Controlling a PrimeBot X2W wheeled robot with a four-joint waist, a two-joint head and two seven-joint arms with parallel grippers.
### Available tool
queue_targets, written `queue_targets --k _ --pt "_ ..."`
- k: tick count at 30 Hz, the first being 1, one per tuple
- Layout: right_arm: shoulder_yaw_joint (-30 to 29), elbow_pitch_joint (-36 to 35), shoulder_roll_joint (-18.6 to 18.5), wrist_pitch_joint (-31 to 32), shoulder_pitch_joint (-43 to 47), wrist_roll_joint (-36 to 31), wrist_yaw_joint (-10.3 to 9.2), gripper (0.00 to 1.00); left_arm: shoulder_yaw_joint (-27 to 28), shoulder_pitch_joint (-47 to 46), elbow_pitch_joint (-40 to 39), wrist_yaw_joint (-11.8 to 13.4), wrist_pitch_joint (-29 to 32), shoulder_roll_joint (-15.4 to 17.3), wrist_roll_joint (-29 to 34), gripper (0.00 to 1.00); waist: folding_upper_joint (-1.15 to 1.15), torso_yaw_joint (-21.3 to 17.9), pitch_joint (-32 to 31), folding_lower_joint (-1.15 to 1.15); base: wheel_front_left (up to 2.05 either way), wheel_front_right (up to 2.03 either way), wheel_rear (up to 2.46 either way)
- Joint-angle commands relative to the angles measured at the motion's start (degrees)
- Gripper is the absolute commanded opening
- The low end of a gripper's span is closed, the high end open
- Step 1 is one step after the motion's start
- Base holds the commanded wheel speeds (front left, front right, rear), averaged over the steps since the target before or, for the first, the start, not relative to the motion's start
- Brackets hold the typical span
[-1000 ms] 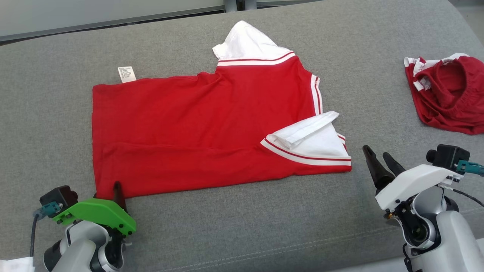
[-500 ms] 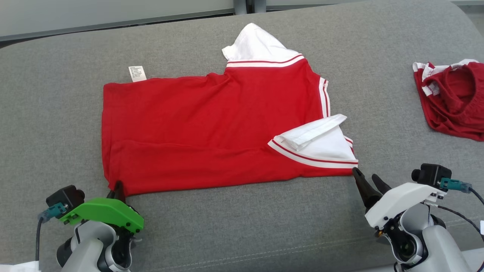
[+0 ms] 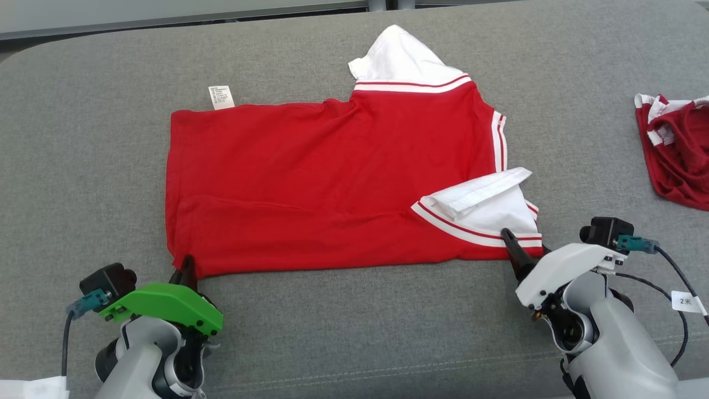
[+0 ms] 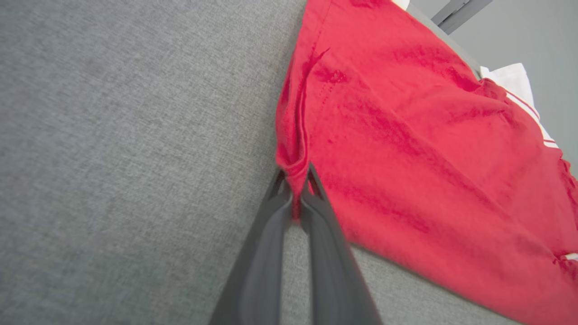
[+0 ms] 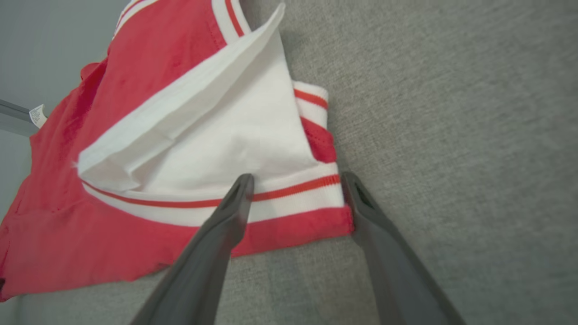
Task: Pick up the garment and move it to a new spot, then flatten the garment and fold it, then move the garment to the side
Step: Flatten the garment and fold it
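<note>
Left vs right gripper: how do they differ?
Green-covered left gripper is shut, pinching the hem corner of the red shirt with white sleeves; white-covered right gripper is open, straddling the sleeve-side corner, not clamped. Both sit at the shirt's near edge.

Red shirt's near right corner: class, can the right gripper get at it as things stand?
Probably yes. The right gripper is open with its fingers either side of the red shirt's corner, one over the white sleeve, one on the cushion; nothing lies between.

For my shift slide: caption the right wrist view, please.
Open right pincer straddles the striped corner of the shirt on the grey cushion.
</note>
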Motion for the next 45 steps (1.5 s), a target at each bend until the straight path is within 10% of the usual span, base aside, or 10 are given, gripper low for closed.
queue_targets --k 1,2,4,8,24,45 --pt "1.1 2.8 0.2 -0.5 -0.9 0.6 -0.09 0.83 0.2 -0.4 -0.3 0.2 -0.1 0.1 0.1 0.0 0.0 0.3 0.2 0.0 0.0 0.0 0.0" --pt "1.1 2.8 0.2 -0.5 -0.9 0.6 -0.09 0.83 0.2 -0.4 -0.3 0.2 -0.1 0.1 0.1 0.0 0.0 0.3 0.2 0.0 0.0 0.0 0.0" --pt "2.1 4.0 0.3 -1.3 -1.9 1.6 -0.08 0.41 0.3 -0.4 -0.6 0.3 -0.3 0.0 0.0 0.0 0.0 0.4 0.3 0.0 0.0 0.0 0.0" --pt "4.2 4.1 -0.6 -2.6 -2.9 4.5 -0.05 0.0 0.5 0.0 -1.2 0.3 -0.6 0.0 -0.2 0.0 0.0 0.5 0.2 0.0 0.0 0.0 0.0" --pt "1.3 -11.9 -9.3 5.6 5.8 15.2 -0.05 0.0 0.1 12.1 -17.8 3.1 -0.6 3.2 -0.6 0.0 0.0 -0.7 -0.9 0.0 0.0 0.0 0.0" --pt "-4.8 -16.9 -5.5 7.6 14.8 11.0 -0.06 0.0 -1.6 19.2 -19.4 4.8 -2.9 2.6 0.3 0.0 0.0 -0.9 -0.7 0.0 0.0 0.0 0.0"
